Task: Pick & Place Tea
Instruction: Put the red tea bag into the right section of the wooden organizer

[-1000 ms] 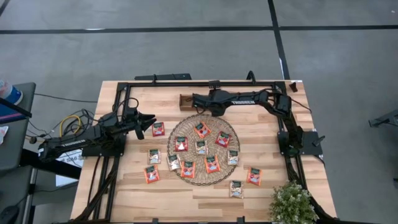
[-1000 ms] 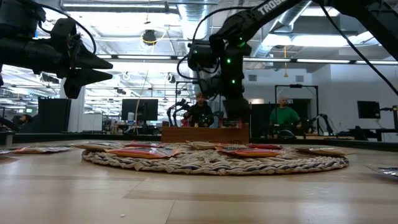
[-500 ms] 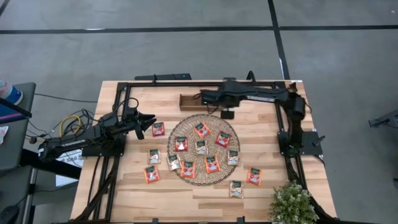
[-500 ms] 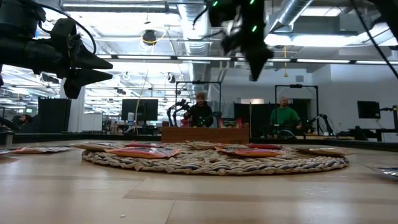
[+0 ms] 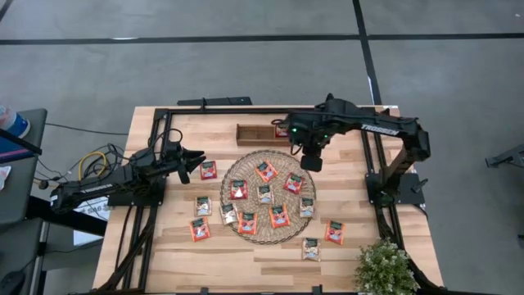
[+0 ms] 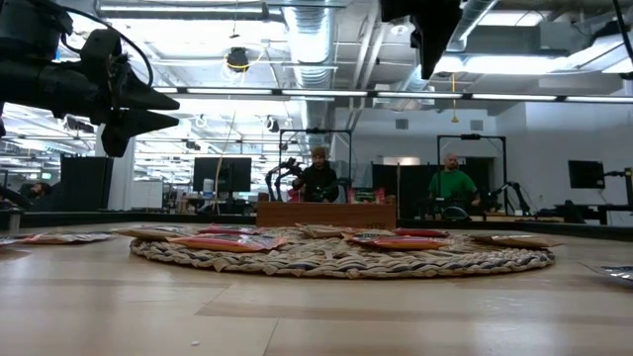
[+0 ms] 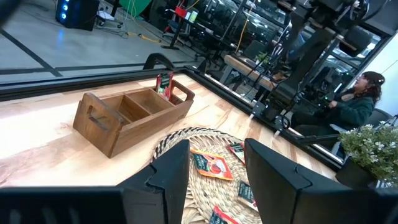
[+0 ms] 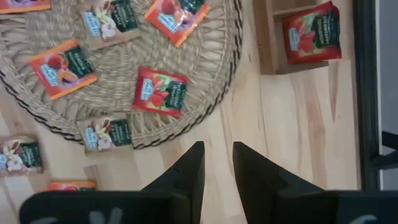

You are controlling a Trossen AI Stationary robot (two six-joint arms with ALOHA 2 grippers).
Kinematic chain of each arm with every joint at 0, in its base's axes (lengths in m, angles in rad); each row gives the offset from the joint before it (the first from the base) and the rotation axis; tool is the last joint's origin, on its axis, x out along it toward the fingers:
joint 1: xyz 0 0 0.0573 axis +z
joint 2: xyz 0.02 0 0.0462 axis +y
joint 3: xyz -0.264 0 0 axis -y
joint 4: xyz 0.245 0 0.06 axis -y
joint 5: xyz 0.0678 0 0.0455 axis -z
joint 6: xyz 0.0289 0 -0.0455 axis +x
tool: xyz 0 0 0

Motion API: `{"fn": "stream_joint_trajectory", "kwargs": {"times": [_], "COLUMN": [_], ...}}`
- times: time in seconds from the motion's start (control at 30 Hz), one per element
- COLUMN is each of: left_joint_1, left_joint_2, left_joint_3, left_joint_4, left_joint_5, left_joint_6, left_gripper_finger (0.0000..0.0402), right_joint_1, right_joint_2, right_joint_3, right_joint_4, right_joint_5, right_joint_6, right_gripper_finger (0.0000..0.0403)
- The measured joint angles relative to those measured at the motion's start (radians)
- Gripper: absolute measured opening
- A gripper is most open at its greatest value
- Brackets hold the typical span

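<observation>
Several small red, orange and pale tea sachets lie flat on the round woven mat (image 5: 268, 197), among them a red one (image 8: 160, 92). Others lie on the table beside it (image 5: 203, 205). One red sachet (image 5: 282, 129) (image 8: 311, 31) stands in the end compartment of the wooden tray (image 5: 260, 133) that lies toward the table's far edge. My right gripper (image 5: 311, 157) (image 8: 217, 163) hangs open and empty, high above the mat's far right rim. My left gripper (image 5: 193, 161) (image 7: 217, 177) hovers open at the table's left, just left of a red sachet (image 5: 208, 170).
A potted plant (image 5: 383, 266) stands at the table's near right corner. A black frame (image 5: 168, 111) runs along the table's far and side edges. Bare wood lies between the tray and the left arm. People sit in the room beyond the table (image 6: 318, 178).
My right gripper has drawn away from over the tray, rising and swinging toward the table's right edge until it stands above the mat's far right rim. A red sachet now shows in the tray's compartment where the gripper stood before.
</observation>
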Motion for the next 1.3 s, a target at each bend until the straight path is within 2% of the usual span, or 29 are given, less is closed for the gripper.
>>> {"fn": "stream_joint_trajectory", "kwargs": {"times": [0.17,0.3,0.53,0.67,0.87,1.3], "left_joint_1": [0.000,0.000,0.000,0.000,0.000,0.000], "left_joint_2": [0.000,0.000,0.000,0.000,0.000,0.000], "left_joint_3": [0.000,0.000,0.000,0.000,0.000,0.000], "left_joint_4": [-0.001,-0.008,-0.008,-0.008,-0.008,-0.009], "left_joint_5": [0.000,0.000,0.000,0.000,0.000,0.000], "left_joint_6": [0.000,0.000,0.000,0.000,0.000,0.000], "left_gripper_finger": [0.0146,0.0146,0.0146,0.0146,0.0146,0.0146], "right_joint_1": [0.005,-0.001,-0.017,-0.018,-0.010,-0.007], "right_joint_2": [0.032,0.051,0.019,-0.001,0.019,0.035], "right_joint_3": [-0.002,-0.029,-0.248,-0.386,-0.472,-0.619], "right_joint_4": [-0.003,-0.002,0.070,0.238,0.429,0.620], "right_joint_5": [-0.050,-0.070,-0.102,-0.145,-0.169,-0.141], "right_joint_6": [0.000,-0.012,-0.014,0.011,0.036,0.051], "right_gripper_finger": [0.0085,0.0111,0.0169,0.0186,0.0192,0.0169]}}
